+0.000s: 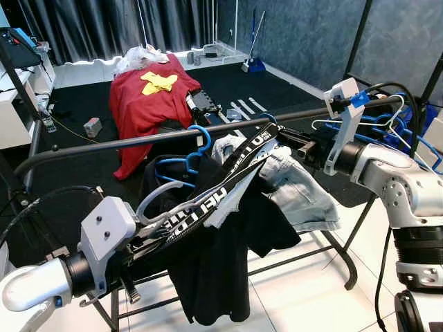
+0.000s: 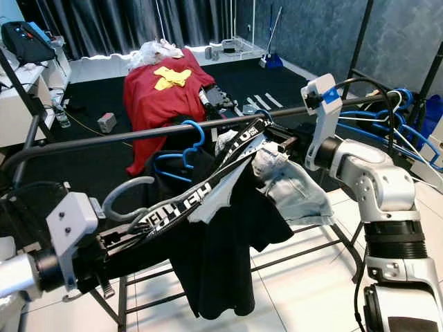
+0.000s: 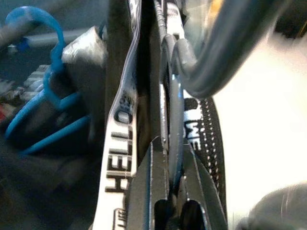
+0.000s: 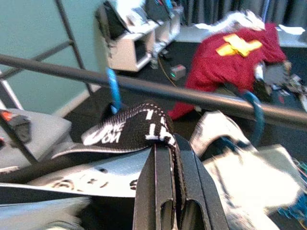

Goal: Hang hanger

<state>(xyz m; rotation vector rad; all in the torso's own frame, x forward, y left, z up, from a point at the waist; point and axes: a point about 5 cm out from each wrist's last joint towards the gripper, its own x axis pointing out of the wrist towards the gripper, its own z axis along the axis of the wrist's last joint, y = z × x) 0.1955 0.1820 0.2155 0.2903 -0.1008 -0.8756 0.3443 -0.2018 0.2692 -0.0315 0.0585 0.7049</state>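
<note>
The grey hanger [image 1: 160, 207], draped in a black garment [image 1: 221, 263] at lower centre, is pinched by our left gripper [image 3: 170, 191] while our right gripper [image 4: 165, 158] clamps its lettered strap [image 4: 129, 129], stretching both under the rail [image 1: 173, 137].

The left arm reaches forward from low on the left, its silver wrist tipped up — the left gripper [image 3: 169, 191] has its two black fingers squeezed close together, with something thin pinched between them. The right arm comes in from the right side, bent at the elbow, higher up. The right gripper [image 4: 165, 158] is pinched tight too — fingers pressed together on a strap.
</note>
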